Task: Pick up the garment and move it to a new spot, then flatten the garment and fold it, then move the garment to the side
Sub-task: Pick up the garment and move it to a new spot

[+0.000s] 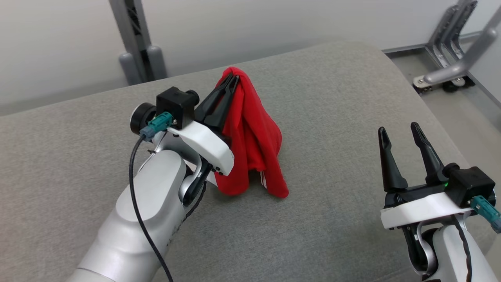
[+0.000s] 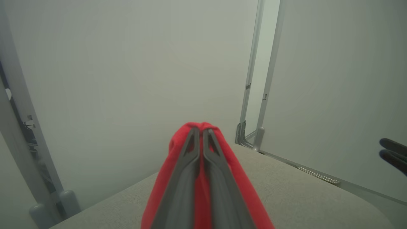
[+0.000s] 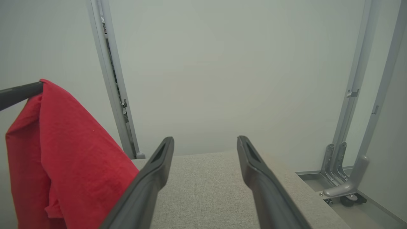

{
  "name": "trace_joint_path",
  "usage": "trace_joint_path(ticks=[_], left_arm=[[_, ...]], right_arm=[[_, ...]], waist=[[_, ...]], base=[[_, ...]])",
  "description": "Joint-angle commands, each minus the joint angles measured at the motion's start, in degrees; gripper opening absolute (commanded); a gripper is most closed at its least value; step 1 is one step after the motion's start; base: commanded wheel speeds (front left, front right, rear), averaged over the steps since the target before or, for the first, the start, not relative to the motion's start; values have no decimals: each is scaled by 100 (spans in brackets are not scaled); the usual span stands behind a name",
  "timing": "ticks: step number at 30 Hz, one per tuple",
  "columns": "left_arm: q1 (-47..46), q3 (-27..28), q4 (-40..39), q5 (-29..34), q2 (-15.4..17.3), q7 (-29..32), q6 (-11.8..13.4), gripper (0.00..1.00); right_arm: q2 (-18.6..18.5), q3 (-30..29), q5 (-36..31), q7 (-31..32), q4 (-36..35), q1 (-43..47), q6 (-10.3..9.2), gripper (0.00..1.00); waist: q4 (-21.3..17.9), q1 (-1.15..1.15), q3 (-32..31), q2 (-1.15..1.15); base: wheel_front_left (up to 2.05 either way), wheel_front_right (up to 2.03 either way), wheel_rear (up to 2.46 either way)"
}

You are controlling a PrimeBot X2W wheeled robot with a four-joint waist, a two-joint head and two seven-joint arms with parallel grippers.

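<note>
The garment is red cloth, hanging in a bunched drape from my left gripper, which is shut on its top fold above the grey padded surface. Its lower hem reaches down to the surface or just above it. In the left wrist view the two closed fingers pinch the red garment between them. My right gripper stands open and holds nothing at the lower right, well apart from the cloth. From the right wrist camera, the garment hangs at the left, beside the open right gripper.
The grey padded surface has a rounded far right corner. Beyond it stand grey metal frame posts at the back and a wheeled metal base on the floor at the right. Pale walls close the space behind.
</note>
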Motion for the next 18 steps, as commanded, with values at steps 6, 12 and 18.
trace_joint_path(ticks=[6, 12, 18], left_arm=[[196, -473, 315, -228, 13, -46, 209, 0], [273, -877, 557, -361, 16, -47, 394, 45], [270, -950, 735, -533, 12, -49, 541, 100]], right_arm=[[-29, 84, 186, -33, 19, -121, 3, 100], [-30, 75, 276, -33, 39, -112, 3, 100], [-29, -84, 197, -34, 61, -20, 3, 100]], waist=[[-719, 0, 417, 0], [-890, 0, 462, 0], [-739, 0, 356, 0]], base=[[0, 0, 0], [0, 0, 0], [0, 0, 0]])
